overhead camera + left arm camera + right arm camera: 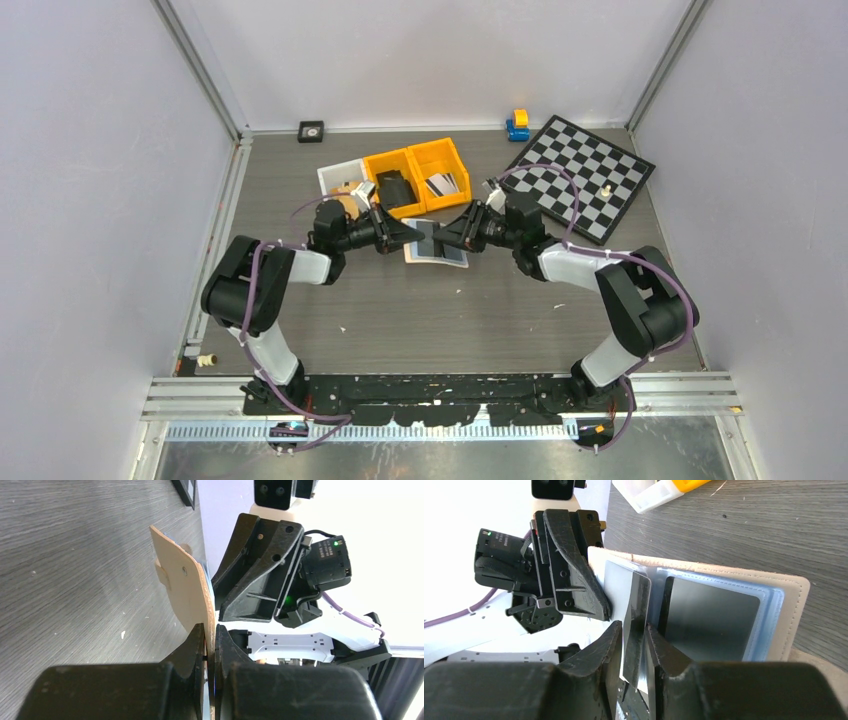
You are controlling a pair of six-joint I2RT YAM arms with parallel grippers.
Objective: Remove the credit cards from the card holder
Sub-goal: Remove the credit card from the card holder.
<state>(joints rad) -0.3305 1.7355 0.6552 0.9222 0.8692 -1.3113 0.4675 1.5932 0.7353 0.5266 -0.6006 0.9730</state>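
Observation:
The beige card holder (436,243) is held open above the table's middle, between the two arms. My left gripper (210,630) is shut on its tan outer flap (182,587). In the right wrist view the card holder (796,595) shows bluish see-through pockets, one with a dark credit card (709,620) inside. A silvery-grey credit card (638,610) stands partly out of a pocket between the fingers of my right gripper (634,625). The jaws stand a little apart on either side of it, wider than the card is thick. The left gripper (574,580) faces it closely.
Two orange bins (415,172) and a white tray (340,178) sit just behind the grippers; one bin holds a striped card (441,184), the other a black item (393,187). A chessboard (585,175) lies at the back right, near a blue-yellow toy (517,124).

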